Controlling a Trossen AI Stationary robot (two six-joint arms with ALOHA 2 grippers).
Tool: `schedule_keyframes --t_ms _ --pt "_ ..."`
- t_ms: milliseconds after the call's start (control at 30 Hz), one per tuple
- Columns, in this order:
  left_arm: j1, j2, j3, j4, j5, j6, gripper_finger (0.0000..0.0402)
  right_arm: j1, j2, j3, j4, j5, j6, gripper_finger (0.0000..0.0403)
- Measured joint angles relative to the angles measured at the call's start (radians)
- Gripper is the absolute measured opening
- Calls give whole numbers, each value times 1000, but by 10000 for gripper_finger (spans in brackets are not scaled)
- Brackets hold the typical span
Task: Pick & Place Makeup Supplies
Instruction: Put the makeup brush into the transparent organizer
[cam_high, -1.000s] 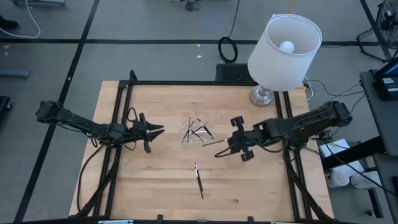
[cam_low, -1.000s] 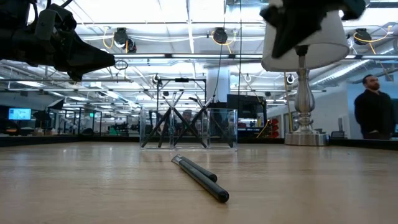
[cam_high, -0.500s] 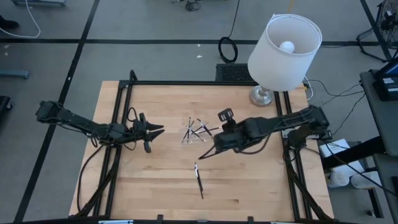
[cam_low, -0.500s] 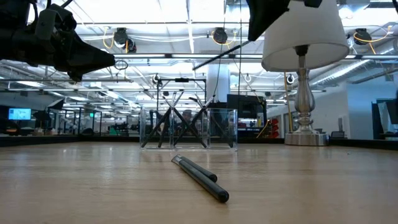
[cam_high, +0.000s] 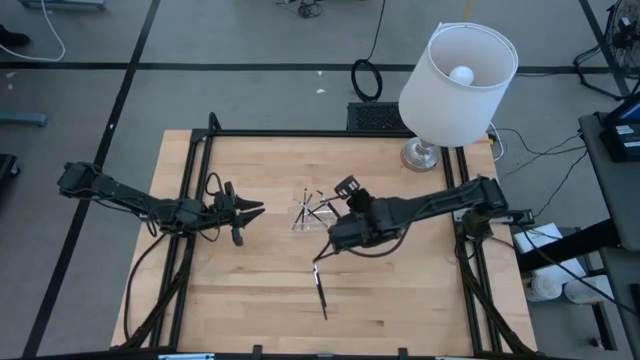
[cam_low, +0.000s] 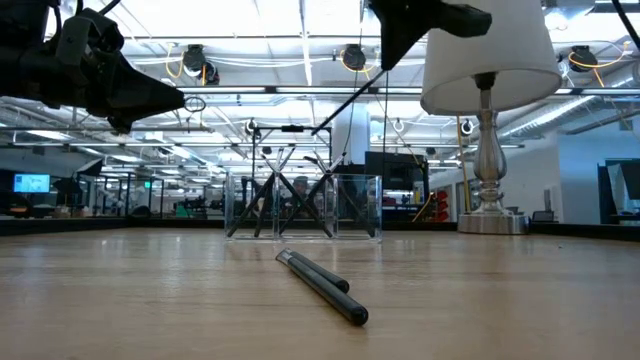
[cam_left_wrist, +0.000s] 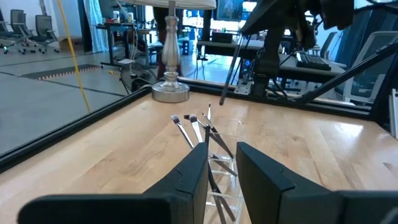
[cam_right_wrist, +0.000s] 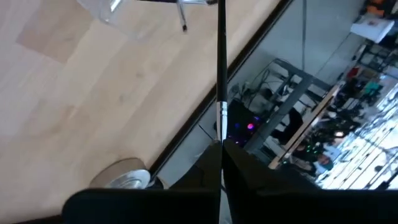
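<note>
My right claw (cam_high: 342, 233) is clamped on a stick (cam_high: 324, 250) above the table (cam_high: 260, 290), just right of the clear tray (cam_low: 303, 207), where several sticks (cam_high: 318, 207) lean. Two more sticks lie on the table nearer the front. My left claw (cam_high: 248, 210) hovers left of the tray, fingers slightly apart.

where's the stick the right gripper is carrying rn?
High view: the thin dark stick hangs from the right gripper at table centre, just right of the clear plastic organizer, above the loose dark pencils on the wood.
</note>
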Motion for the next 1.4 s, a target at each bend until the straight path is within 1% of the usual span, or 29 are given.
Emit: schedule_keyframes --t_ms 200,433,667,767,1000,1200,1400 --pt "0 0 0 0 0 0 90 0 32 0 11 0 -64 0" --pt "0 0 0 0 0 0 90 0 70 -1 81 -1 -142 0" --pt "0 0 0 0 6 0 90 0 116 -2 96 -7 -194 0" --pt "0 0 0 1 6 0 90 0 133 -2 109 -25 -215 0" --pt "0 0 0 1 7 0 90 0 192 -2 163 -28 -267 0" --pt "0 0 0 2 8 -1 90 -14 251 -2 214 -28 -321 0" --pt "0 0 0 2 8 -2 90 -33 290 -2 246 -28 -335 0"
